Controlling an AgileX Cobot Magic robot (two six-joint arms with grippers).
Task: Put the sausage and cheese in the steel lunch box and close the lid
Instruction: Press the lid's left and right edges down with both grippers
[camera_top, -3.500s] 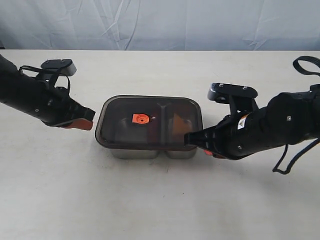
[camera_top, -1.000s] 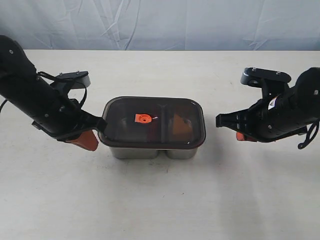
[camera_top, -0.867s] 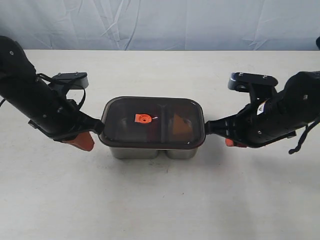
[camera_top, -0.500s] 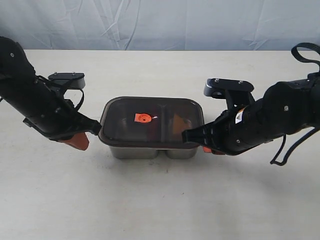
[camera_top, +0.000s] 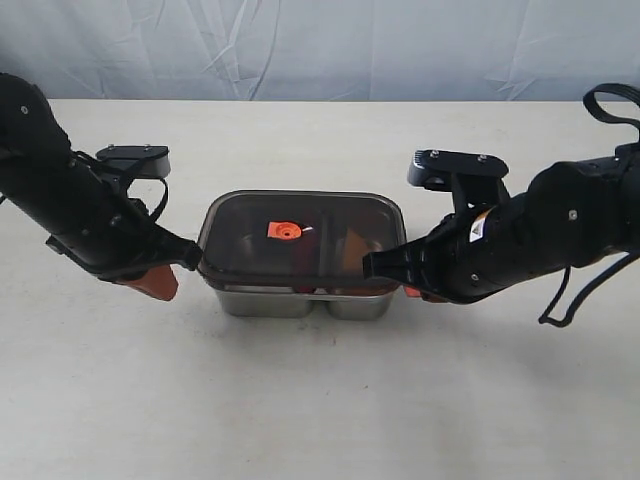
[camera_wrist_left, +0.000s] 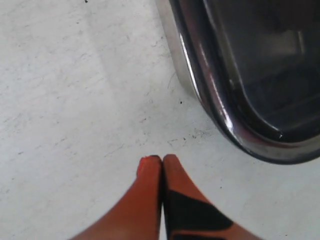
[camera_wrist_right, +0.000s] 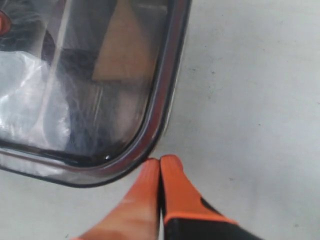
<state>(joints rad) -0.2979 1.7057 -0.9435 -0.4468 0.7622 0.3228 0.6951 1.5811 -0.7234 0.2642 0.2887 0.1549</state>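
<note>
The steel lunch box (camera_top: 268, 304) stands mid-table with the dark smoky lid (camera_top: 300, 245) lying on it, orange valve (camera_top: 285, 230) near its centre. The orange cheese (camera_top: 352, 250) shows through the lid in the right compartment, and also in the right wrist view (camera_wrist_right: 127, 47). I cannot make out the sausage through the lid. My left gripper (camera_top: 160, 288) is shut and empty, a little off the lid's left end (camera_wrist_left: 235, 115). My right gripper (camera_top: 410, 291) is also shut, its fingertips (camera_wrist_right: 152, 164) touching the lid's corner rim (camera_wrist_right: 162, 105).
The pale table (camera_top: 300, 400) spreads around the box on all sides. A grey-blue cloth backdrop (camera_top: 320, 50) hangs behind the far edge. Both dark arms flank the box, left (camera_top: 70, 205) and right (camera_top: 540, 240).
Over the last second the right gripper swung in from the right to the lid's near right corner. The lid has shifted slightly toward the far side. The left gripper drew back a little.
</note>
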